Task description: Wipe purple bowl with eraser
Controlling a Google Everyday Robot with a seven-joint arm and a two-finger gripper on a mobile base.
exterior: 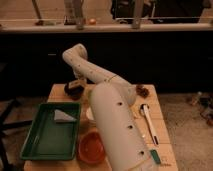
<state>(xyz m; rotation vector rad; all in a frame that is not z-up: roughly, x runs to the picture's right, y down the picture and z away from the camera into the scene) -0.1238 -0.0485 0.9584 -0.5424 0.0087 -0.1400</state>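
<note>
On the wooden table point(155, 150) there were two bowls: one purple bowl point(73, 92) at the far left corner and one orange bowl point(91, 148) near the front edge. There was one green tray point(37, 142), and one pale folded cloth point(64, 116) lay in it. One white brush point(149, 124) lay on the right side. One small brown object point(142, 91) sat at the far right corner. One gripper point(76, 85) was over the purple bowl.
</note>
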